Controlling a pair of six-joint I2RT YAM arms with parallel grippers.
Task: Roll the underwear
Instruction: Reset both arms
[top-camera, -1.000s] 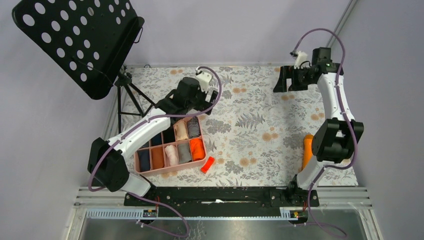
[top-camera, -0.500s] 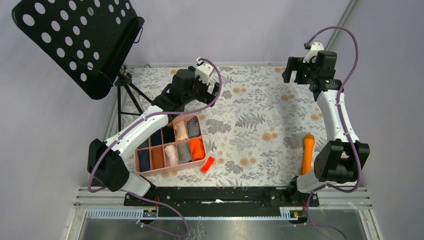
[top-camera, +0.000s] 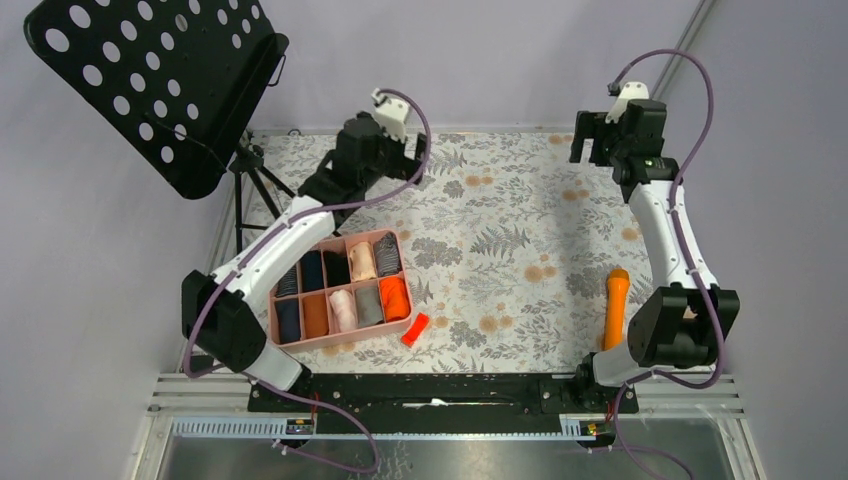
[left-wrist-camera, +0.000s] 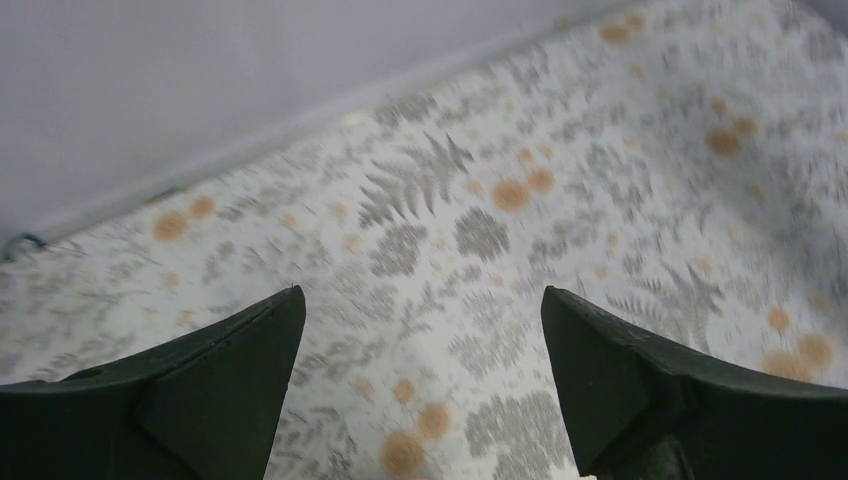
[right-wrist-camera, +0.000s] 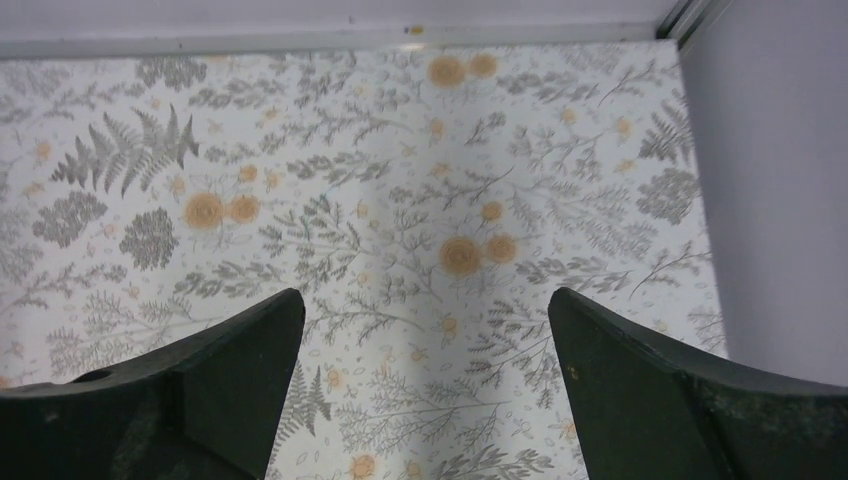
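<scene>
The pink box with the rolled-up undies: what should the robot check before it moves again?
1. Left gripper empty: ok, open over bare tablecloth.
2. Right gripper empty: ok, open, nothing held.
3. Underwear rolled: ok, rolls sit in the compartments of the pink tray.
4. Loose underwear lying on the tablecloth: ok, none shows in the top view.
5. Red block clear of the tray: cannot tell, it lies right by the tray's near corner.

Your left arm (top-camera: 272, 255) and right arm (top-camera: 668, 225) show white links and black joints — purple cables (top-camera: 660, 54) loop alongside; the fingers (left-wrist-camera: 190, 395) are matte black wedges.
</scene>
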